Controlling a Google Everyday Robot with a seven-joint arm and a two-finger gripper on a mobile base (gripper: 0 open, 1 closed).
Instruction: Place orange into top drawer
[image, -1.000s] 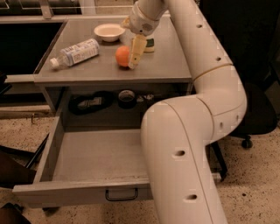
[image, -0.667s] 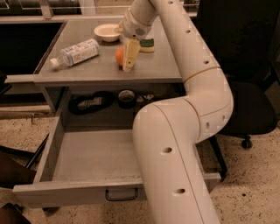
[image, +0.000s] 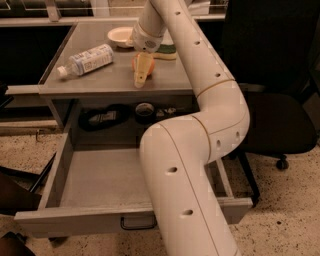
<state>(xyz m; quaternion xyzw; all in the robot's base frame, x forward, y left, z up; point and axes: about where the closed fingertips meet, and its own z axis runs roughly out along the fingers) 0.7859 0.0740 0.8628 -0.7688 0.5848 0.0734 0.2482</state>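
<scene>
The orange (image: 134, 63) sits on the grey table top (image: 90, 82), near its middle. My gripper (image: 141, 71) hangs down from above, right at the orange, and covers most of it; only slivers of orange show at its left and right sides. The top drawer (image: 95, 175) is pulled wide open below the table, with a tape roll and a dark object at the back inside. Its flat front panel (image: 70, 222) carries a small dark bar handle (image: 137, 223). My white arm crosses in front of the drawer's right part and hides it.
A plastic water bottle (image: 86, 59) lies at the table's left. A white bowl (image: 120, 36) and a green sponge (image: 166, 50) sit at the back. A tape roll (image: 145, 111) and a dark object (image: 102, 118) lie in the back of the open drawer. A black office chair (image: 280, 125) stands at the right.
My gripper has moved left from beside the orange to directly over it, so it now hides most of the fruit. The orange and drawer have not moved.
</scene>
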